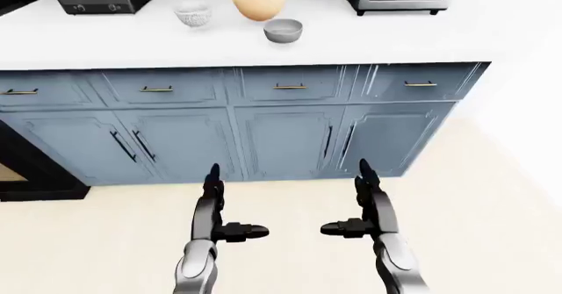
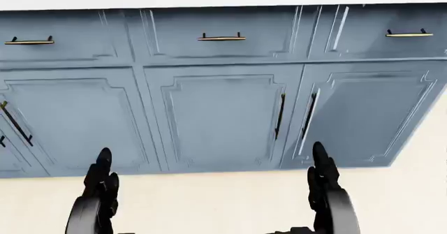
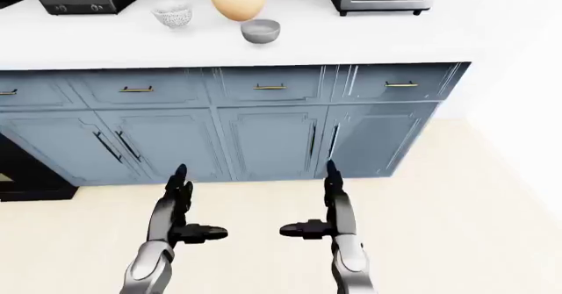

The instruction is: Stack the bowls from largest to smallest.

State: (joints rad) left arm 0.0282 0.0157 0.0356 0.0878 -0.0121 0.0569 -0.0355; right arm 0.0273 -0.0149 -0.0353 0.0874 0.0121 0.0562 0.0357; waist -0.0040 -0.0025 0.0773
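Robot stands short of the white surface (image 1: 369, 40), both hands empty.
Left hand (image 1: 213, 205) and right hand (image 1: 369, 205) spread open; tan bowl (image 1: 258, 1), patterned white bowl (image 1: 192, 14), grey bowl (image 1: 282, 30) lie unstacked, out of reach.

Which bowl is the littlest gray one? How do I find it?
Find the white counter above the blue cabinets. Three bowls sit near its middle. The gray bowl is lowest in the left-eye view, right of the white patterned bowl and below the big tan bowl.
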